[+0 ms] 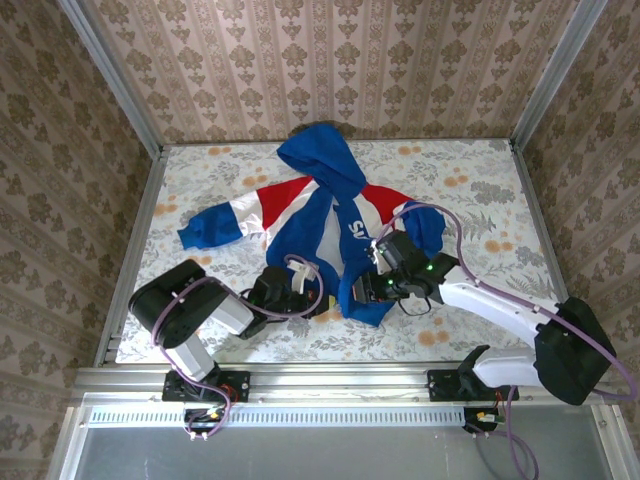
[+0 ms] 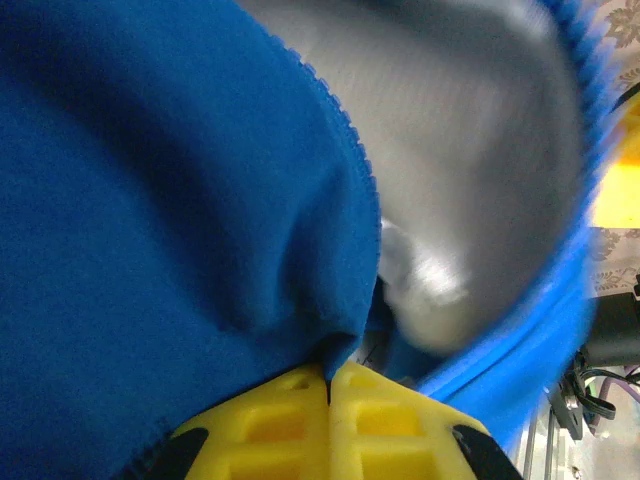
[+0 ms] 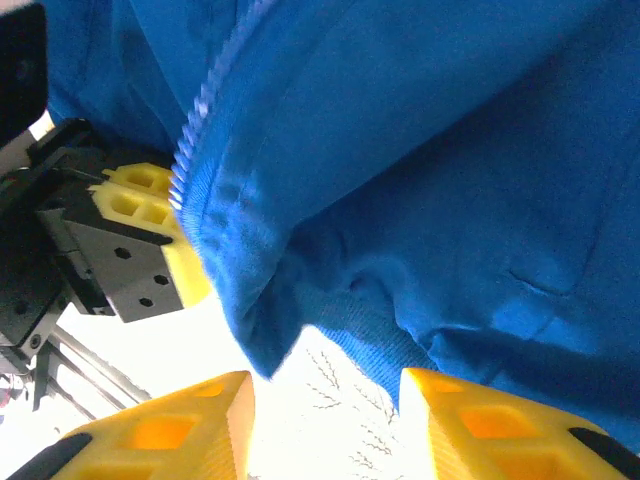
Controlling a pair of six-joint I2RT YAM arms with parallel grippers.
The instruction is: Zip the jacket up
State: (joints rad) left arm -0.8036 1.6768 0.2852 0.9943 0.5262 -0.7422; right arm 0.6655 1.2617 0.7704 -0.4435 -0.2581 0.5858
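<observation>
Jacket (image 1: 335, 215): royal blue and hooded, lying spread around the middle of the floral table (image 1: 480, 200), with the hood (image 1: 318, 152) toward the far wall.
Markings: red and white bands cross the chest and the sleeve (image 1: 225, 222) flung out to the left; white letters sit on the chest.
Front: open at the lower end; zipper teeth (image 3: 200, 110) edge a blue panel, and pale lining (image 2: 470, 150) shows inside.
Left gripper (image 2: 328, 372): low at the hem's left side, yellow fingers pressed together and pinching the blue edge.
Right gripper (image 3: 325, 385): near the other gripper at the hem, fingers spread with nothing between them; the hem lies just beyond their tips.
Left arm (image 1: 180, 310): elbow out to the left, forearm running low toward the hem.
Right arm (image 1: 500, 305): reaches in from the right across the table.
</observation>
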